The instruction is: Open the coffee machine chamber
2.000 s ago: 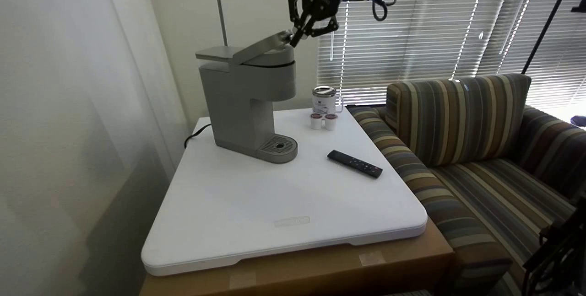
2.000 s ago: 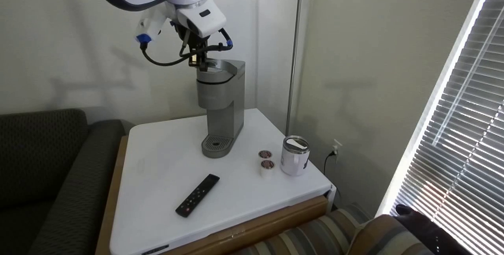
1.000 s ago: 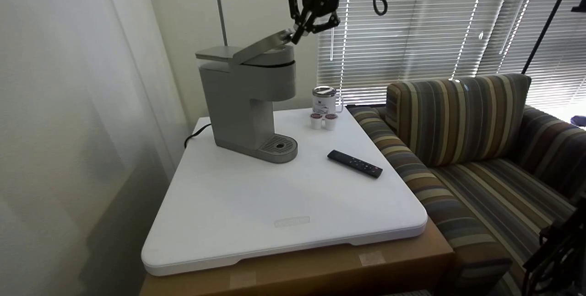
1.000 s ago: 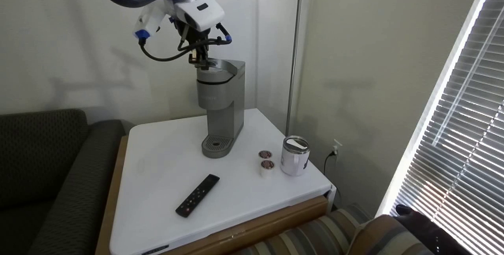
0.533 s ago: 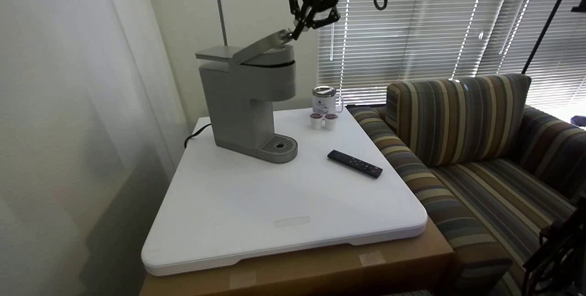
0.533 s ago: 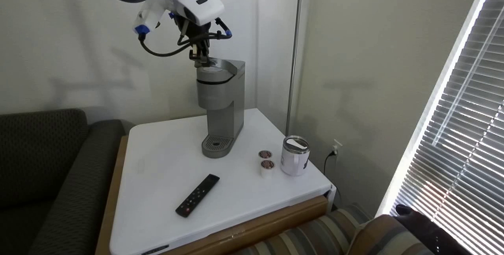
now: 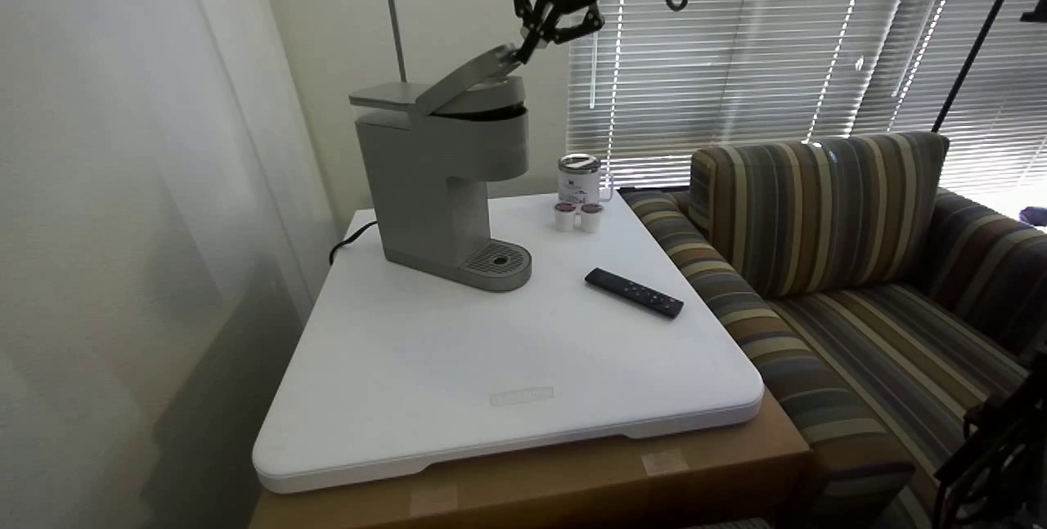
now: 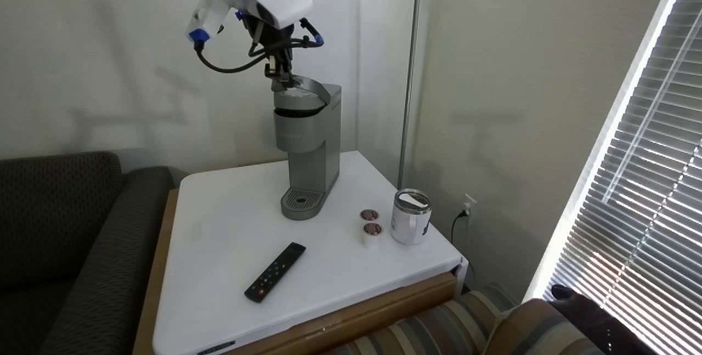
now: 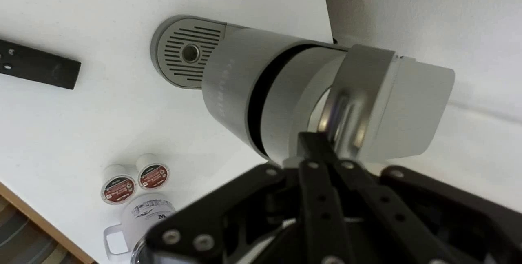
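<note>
The grey coffee machine [image 7: 417, 186] stands upright on the white table; it also shows in an exterior view [image 8: 307, 144] and the wrist view [image 9: 232, 78]. Its chamber lid [image 7: 493, 98] is tilted up slightly, with a dark gap between it and the head; the gap also shows below the lid [image 9: 299, 92] in the wrist view. The grey handle [image 7: 466, 81] slants up at the front. My gripper [image 7: 524, 59] is shut, its fingers together [image 9: 316, 137], with nothing seen between them. Its tips are at the handle's raised front edge, seemingly beneath it; exact contact is hidden.
A black remote [image 7: 634, 292], two coffee pods [image 8: 372, 230] and a white mug [image 8: 411, 218] stand on the white table [image 7: 409, 382]. A wall is behind the machine. A striped armchair [image 7: 818, 226] adjoins the table. A floor lamp pole [image 8: 411, 80] rises beside the machine.
My gripper has moved upward. The handle and the chamber lid have tilted up a little, and the dark gap under the lid has widened. The machine's body has stayed in place.
</note>
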